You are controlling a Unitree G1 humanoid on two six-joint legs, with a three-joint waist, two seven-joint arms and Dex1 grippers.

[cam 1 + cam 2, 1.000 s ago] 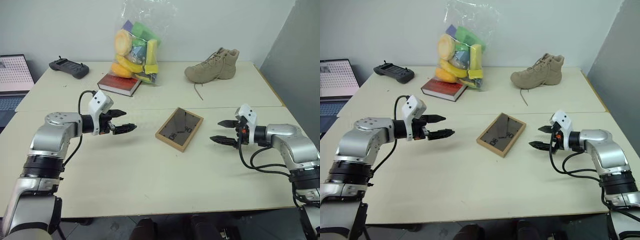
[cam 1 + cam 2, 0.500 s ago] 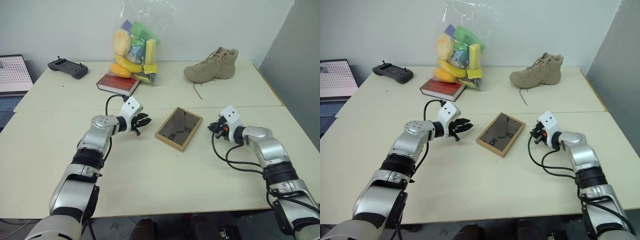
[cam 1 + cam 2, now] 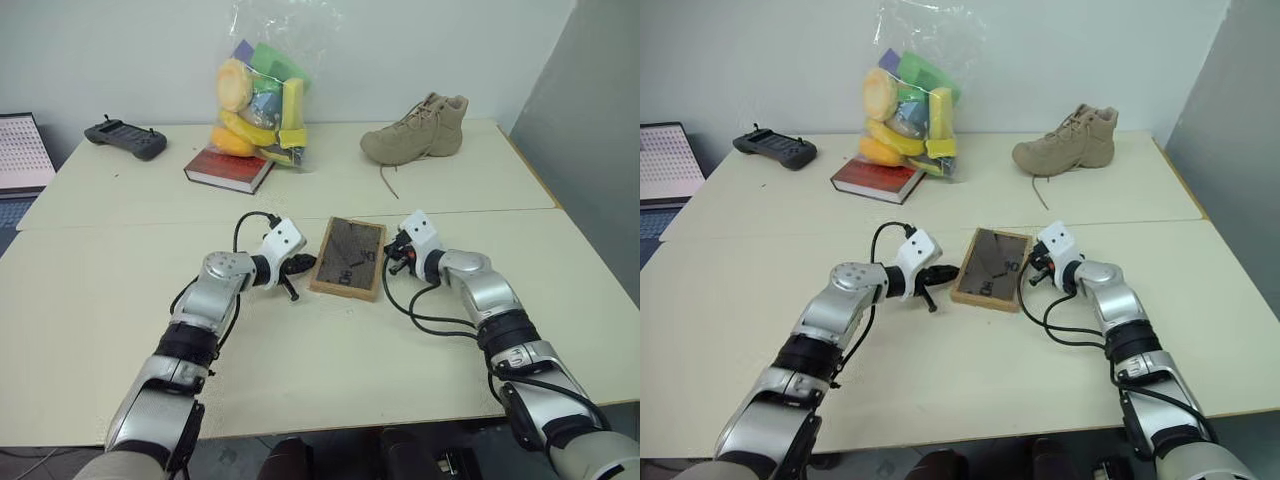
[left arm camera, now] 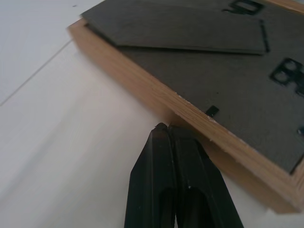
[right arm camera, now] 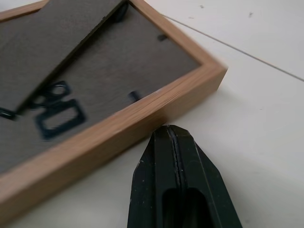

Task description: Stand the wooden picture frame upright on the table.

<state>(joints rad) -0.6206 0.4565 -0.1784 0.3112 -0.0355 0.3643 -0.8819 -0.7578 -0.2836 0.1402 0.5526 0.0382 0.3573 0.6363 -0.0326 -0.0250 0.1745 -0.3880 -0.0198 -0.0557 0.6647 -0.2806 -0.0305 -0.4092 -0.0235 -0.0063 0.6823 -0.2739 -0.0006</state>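
We are looking down over the pale cream tabletop [image 3: 120, 330], which is carrying everything here and showing a straight seam across its width. Toward its far edge, a clear plastic bag [image 3: 262, 85] stuffed with yellow, green and purple items is standing beside a red-edged book [image 3: 228, 168], with the bag's lower part resting just against the book's far corner. A tan boot [image 3: 415, 130] is standing upright to the right of the bag, its lace trailing toward us. A dark handheld controller [image 3: 124, 138] is sitting at the far left.

The wooden picture frame [image 3: 348, 257] is lying flat near the middle of the tabletop, just on our side of the seam, with its dark brown back and hinged prop facing up. It is not yet standing.

We are bringing both arms in on either side of it. Our left pincer [image 4: 167, 130] is fully closed, its two black fingers pressed together and gripping nothing, with the tip sitting right at the frame's light-wood left edge; whether it is actually touching the wood we cannot tell. Our right pincer [image 5: 169, 130] is likewise closed on nothing, its tip lying just beside the frame's right edge near a corner.
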